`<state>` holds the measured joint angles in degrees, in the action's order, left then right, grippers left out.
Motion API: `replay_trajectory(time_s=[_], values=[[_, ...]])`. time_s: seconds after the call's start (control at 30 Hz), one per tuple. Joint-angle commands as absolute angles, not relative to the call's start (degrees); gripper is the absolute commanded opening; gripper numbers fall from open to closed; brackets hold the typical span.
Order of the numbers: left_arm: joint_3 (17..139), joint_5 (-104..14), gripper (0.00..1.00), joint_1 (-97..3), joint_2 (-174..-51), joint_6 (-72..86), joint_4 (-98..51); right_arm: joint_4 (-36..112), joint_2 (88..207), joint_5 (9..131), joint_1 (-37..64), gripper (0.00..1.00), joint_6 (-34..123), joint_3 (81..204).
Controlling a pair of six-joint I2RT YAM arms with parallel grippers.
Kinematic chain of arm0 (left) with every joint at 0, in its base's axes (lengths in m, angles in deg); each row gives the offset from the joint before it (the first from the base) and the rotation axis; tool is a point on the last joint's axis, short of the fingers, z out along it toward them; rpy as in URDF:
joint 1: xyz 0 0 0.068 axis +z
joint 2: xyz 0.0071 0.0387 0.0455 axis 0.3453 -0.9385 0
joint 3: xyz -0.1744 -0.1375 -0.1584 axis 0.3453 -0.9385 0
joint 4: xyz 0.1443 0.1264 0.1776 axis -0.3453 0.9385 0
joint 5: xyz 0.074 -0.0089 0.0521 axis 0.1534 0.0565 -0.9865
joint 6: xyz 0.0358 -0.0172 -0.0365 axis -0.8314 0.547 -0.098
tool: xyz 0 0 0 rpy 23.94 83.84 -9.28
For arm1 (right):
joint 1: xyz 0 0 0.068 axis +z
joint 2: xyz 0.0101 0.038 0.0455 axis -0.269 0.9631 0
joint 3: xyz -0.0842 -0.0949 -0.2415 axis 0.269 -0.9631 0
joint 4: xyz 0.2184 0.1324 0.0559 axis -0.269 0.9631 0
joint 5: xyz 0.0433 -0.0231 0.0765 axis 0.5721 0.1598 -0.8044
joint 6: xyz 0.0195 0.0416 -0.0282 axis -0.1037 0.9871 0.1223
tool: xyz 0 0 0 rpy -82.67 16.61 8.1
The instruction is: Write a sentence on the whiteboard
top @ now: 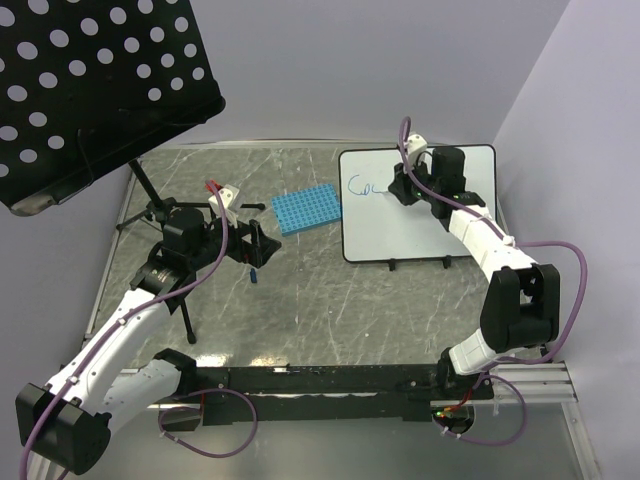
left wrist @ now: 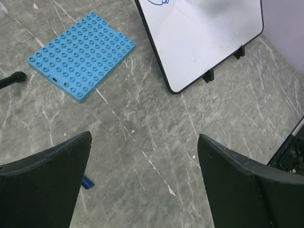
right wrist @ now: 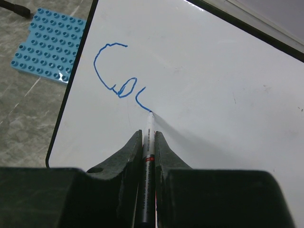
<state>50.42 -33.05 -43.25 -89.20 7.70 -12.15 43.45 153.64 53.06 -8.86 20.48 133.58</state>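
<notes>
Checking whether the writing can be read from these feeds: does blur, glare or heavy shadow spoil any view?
Top external: evenly lit, sharp, but the writing on the whiteboard is tiny and a music stand covers the upper left. Left wrist: table sharp, the open left end effector dark and featureless. Right wrist: writing crisp, no glare; the marker throws a soft shadow to its right.

whiteboard [left wrist: 209,42]: top edge cropped | sentence [left wrist: 159,4]: mostly cut off
</notes>
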Motion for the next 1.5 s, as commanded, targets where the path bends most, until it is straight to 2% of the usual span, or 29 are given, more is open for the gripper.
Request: replay_trajectory(time_s=[0.0, 0.47, 0.97, 1.47], values=[[50.62, -32.08, 0.97, -43.05, -88.12, 7.43, -13.15, 40.75, 152.66, 54.21, -9.45, 0.00, 22.29, 135.70], [50.71, -31.99, 0.97, -43.05, -88.39, 7.52, -13.24, 34.51, 152.22, 57.37, -8.49, 0.00, 24.32, 133.77], [50.62, -31.90, 0.97, -43.05, -87.94, 7.43, -13.15, 43.55, 153.63, 51.84, -8.66, 0.00, 21.16, 137.37], [50.62, -31.73, 0.97, -43.05, -87.68, 7.43, -13.15, 45.85, 153.28, 50.43, -10.60, 0.00, 20.36, 137.11]])
